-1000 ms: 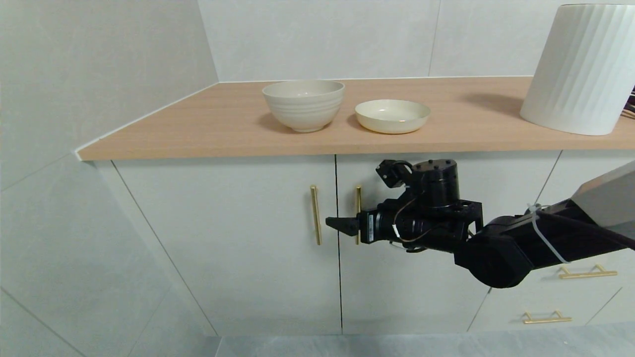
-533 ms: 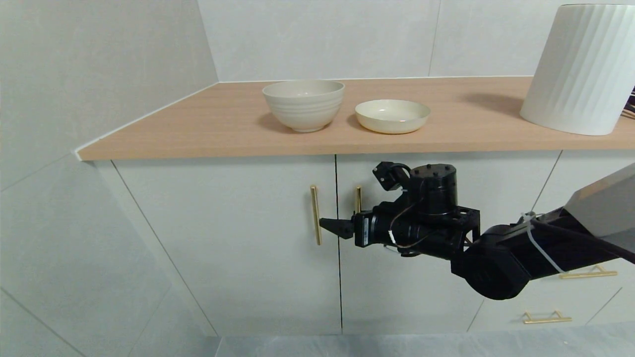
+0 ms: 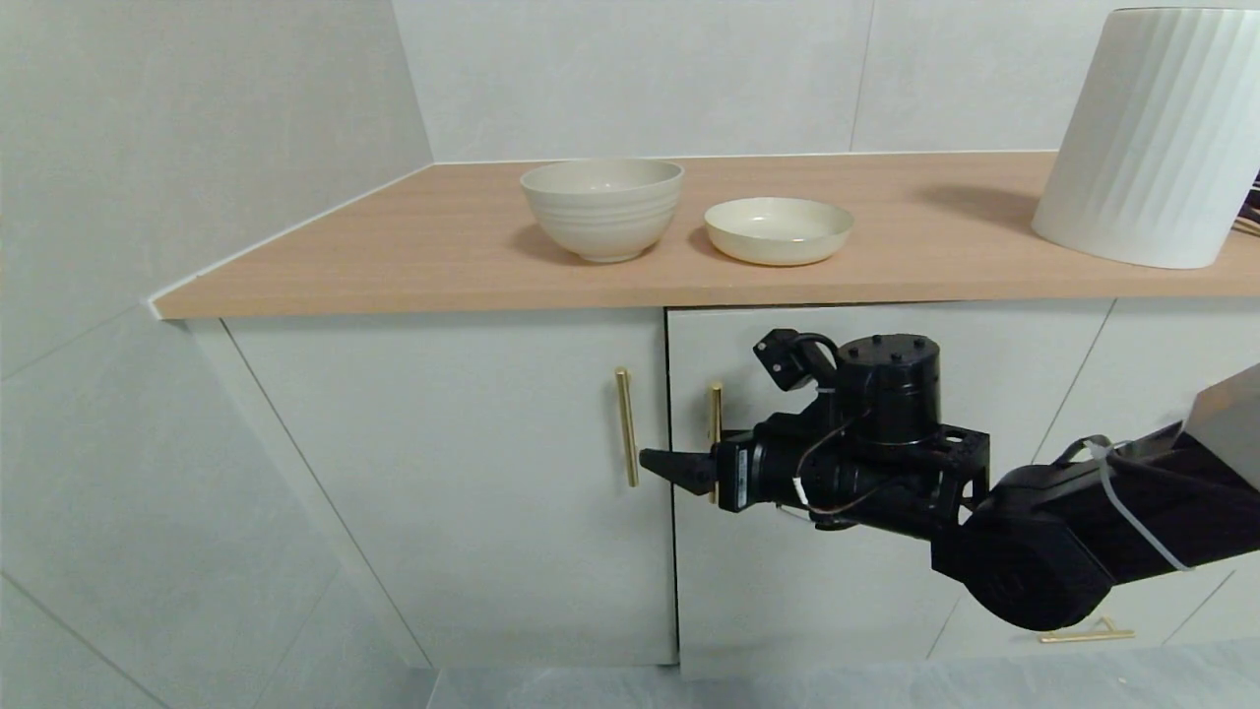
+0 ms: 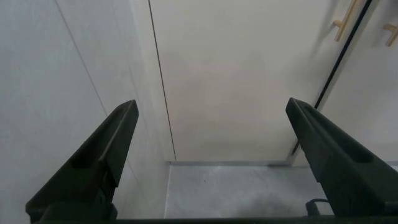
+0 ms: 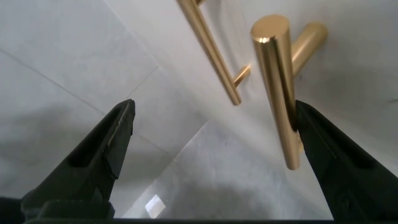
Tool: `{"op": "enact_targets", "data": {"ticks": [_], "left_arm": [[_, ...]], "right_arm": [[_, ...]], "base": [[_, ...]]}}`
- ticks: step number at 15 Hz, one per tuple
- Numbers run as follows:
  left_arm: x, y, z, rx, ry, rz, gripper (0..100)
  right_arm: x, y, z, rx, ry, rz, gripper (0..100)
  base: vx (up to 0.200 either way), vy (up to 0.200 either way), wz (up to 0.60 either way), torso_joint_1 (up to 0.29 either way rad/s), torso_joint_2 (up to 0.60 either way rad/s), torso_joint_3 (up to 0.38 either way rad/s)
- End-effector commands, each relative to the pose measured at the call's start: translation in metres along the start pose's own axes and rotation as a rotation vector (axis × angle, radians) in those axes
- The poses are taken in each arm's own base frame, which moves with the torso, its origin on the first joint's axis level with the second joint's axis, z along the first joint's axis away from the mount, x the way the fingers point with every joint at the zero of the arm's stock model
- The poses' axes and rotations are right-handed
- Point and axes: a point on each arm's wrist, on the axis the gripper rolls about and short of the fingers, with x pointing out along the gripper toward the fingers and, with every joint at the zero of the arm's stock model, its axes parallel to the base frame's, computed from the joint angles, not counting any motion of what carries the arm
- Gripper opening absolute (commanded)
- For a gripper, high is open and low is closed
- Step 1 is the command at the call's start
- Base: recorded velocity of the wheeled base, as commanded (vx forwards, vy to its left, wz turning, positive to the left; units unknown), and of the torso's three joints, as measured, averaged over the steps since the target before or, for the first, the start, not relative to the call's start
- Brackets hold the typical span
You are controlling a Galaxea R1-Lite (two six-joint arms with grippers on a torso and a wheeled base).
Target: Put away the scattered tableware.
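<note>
Head view: bowl (image 3: 602,209) and shallow dish (image 3: 779,229) are sitting side by side on the countertop (image 3: 394,266), bowl to the left. Right gripper (image 3: 661,463) is hanging below them at the handle (image 3: 715,418) of the right door (image 3: 787,611), which is standing slightly ajar.
Left wrist view: left gripper (image 4: 211,112) is holding its fingers spread, facing the cabinet front (image 4: 249,74) and floor (image 4: 230,186).
Right wrist view: fingers are standing wide apart, with the handle lying right up against one of them.

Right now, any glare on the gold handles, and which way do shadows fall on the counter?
Head view: soft shadows fall left of the bowl and plate on the countertop, so light comes from the right. Right wrist view: bright streak along the near gold handle, hot spot on its end cap. Left wrist view: even light on the cabinet door, no glare.
</note>
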Motion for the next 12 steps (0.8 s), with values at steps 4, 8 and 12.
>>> {"op": "enact_targets", "data": {"ticks": [4, 8, 12], "left_arm": [[0.000, 0.000, 0.000, 0.000, 0.000, 0.001, 100], [0.000, 0.000, 0.000, 0.000, 0.000, 0.000, 100], [0.000, 0.000, 0.000, 0.000, 0.000, 0.000, 100]], "right_arm": [[-0.030, 0.022, -0.002, -0.011, 0.001, 0.046, 100], [-0.031, 0.029, -0.011, -0.011, 0.034, 0.073, 100], [-0.040, 0.030, -0.015, -0.007, 0.046, 0.071, 100]], "base": [[0.000, 0.000, 0.00, 0.000, 0.00, 0.000], [0.000, 0.000, 0.00, 0.000, 0.00, 0.000], [0.000, 0.000, 0.00, 0.000, 0.00, 0.000]]}}
